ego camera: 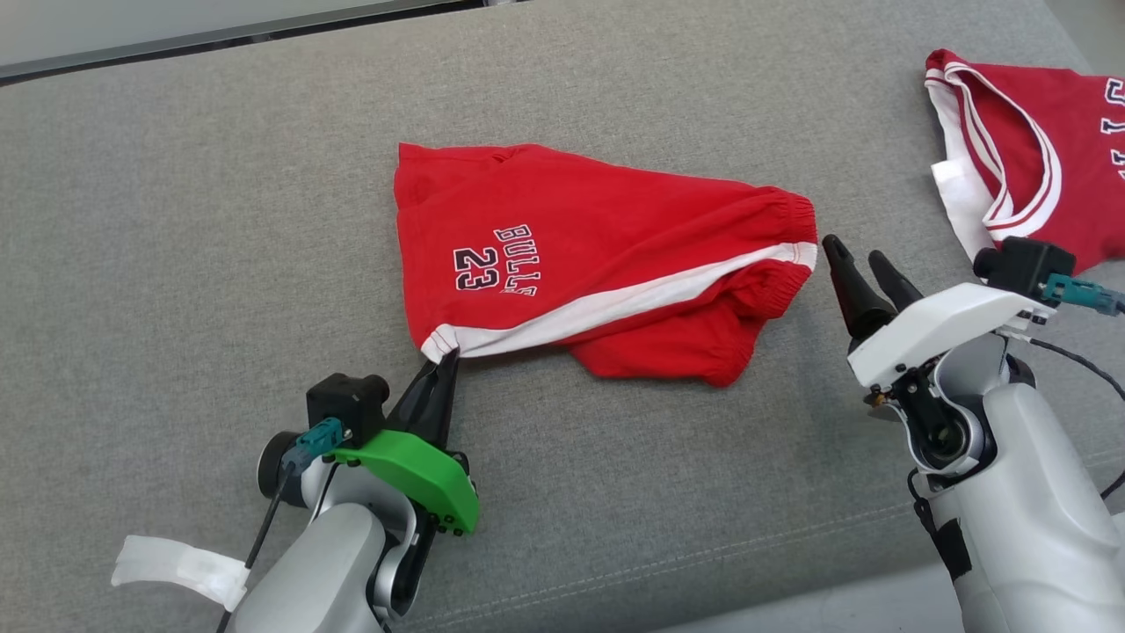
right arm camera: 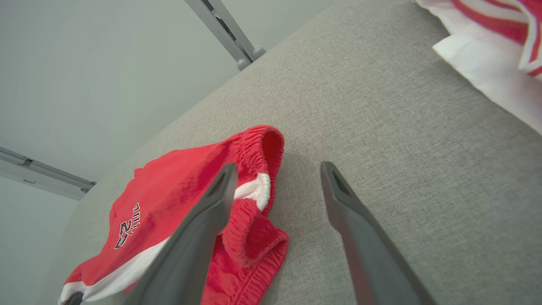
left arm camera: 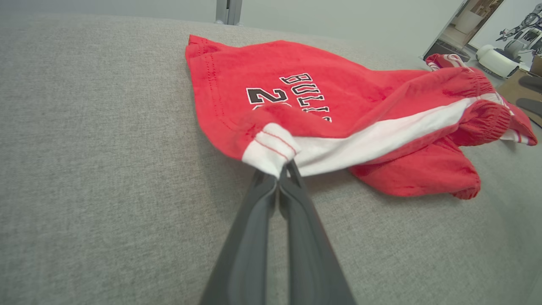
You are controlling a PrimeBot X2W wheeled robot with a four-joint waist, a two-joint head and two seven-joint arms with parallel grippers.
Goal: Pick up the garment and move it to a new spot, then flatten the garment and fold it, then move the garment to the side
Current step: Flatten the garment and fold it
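The garment [ego camera: 598, 255] is a pair of red shorts with a white side stripe and "BULLS 23" print, lying crumpled mid-surface. My left gripper [ego camera: 450, 355] is shut on its white-trimmed leg hem corner at the near left. In the left wrist view that gripper [left arm camera: 283, 168] pinches the white hem of the garment [left arm camera: 338, 106], which lifts slightly at the corner. My right gripper [ego camera: 860, 253] stands open just right of the elastic waistband, not touching. In the right wrist view its fingers [right arm camera: 277, 169] spread above the grey surface beside the garment's [right arm camera: 178, 195] waistband.
A grey fabric-covered surface [ego camera: 220, 220] carries everything. A red and white jersey [ego camera: 1011, 149] lies at the far right, also seen as jersey [right arm camera: 495, 46] at that view's top right. The surface's front edge [ego camera: 791, 607] runs near my arms.
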